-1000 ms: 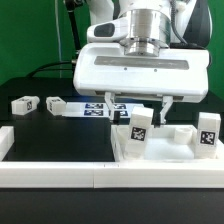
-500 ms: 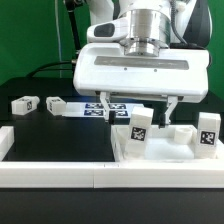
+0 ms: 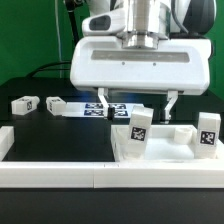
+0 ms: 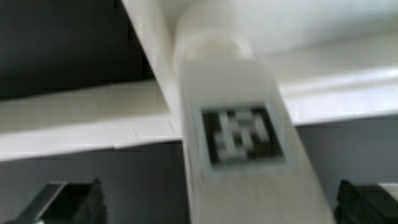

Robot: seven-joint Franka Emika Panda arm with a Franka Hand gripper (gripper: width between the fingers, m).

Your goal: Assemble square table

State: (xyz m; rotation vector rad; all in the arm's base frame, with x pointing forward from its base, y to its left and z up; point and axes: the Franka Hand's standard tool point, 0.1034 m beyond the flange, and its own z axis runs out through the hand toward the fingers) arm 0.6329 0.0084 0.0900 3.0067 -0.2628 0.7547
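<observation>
Bare black table [image 3: 60, 135] at centre left gives open passage. A loose leg [image 3: 24, 103] and a second leg [image 3: 55, 103] lie at its left. A rail [image 3: 50, 172] bars the bottom. At lower right, an upright leg [image 3: 140, 128] stands on the top [image 3: 165, 148] between the gripper's [image 3: 137, 103] spread fingers; an edge leg [image 3: 208, 130] stands far right.

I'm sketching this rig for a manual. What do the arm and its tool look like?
The tool has a wide white box-shaped body with rounded corners and two thin white fingers. Above it sits a grey metallic cylindrical wrist section on a white arm.
</observation>
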